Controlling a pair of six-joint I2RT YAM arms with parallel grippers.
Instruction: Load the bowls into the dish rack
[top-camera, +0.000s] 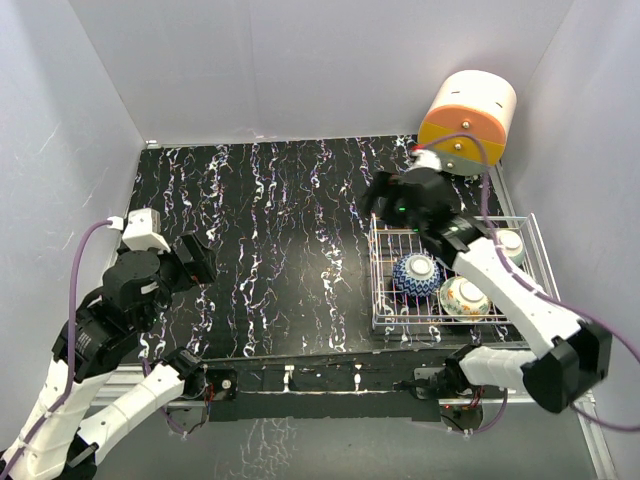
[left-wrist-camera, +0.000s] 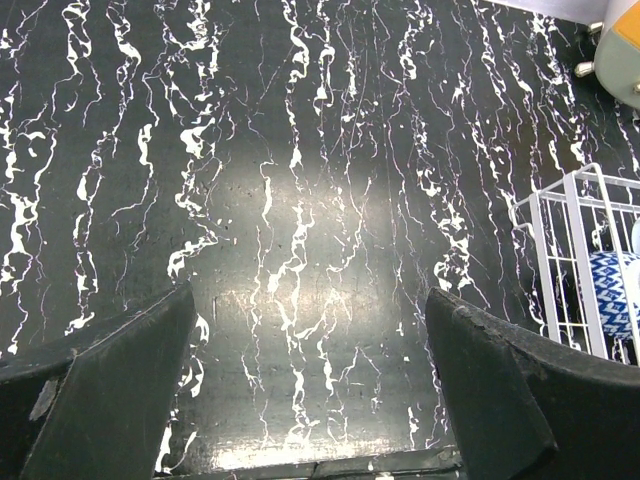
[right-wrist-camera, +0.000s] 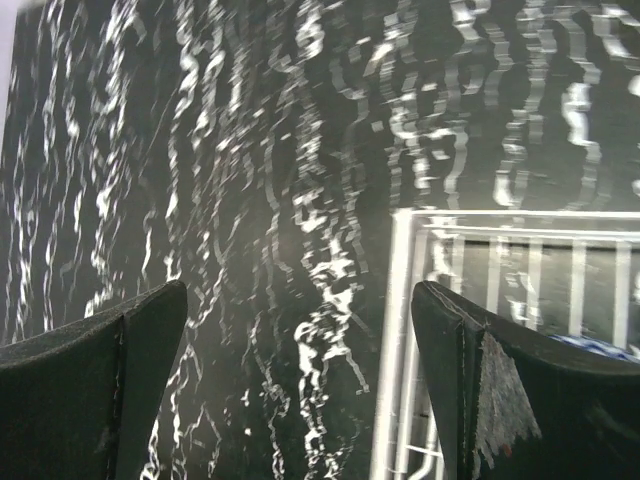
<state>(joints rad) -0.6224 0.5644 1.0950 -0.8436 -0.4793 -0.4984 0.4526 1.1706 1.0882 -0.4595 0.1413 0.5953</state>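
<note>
Fingers of the right gripper (right-wrist-camera: 298, 290) and left gripper (left-wrist-camera: 310, 292) are spread wide, nothing held; the right is poised over a corner of the dish rack (right-wrist-camera: 398, 300), where three bowls (top-camera: 417, 272) are seated; loading is judged finished; a clean withdrawal is called for.

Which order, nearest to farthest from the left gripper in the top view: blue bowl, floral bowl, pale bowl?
From the left gripper:
1. Blue bowl, left side of the dish rack.
2. Floral bowl, near middle.
3. Pale bowl, right edge.
</note>
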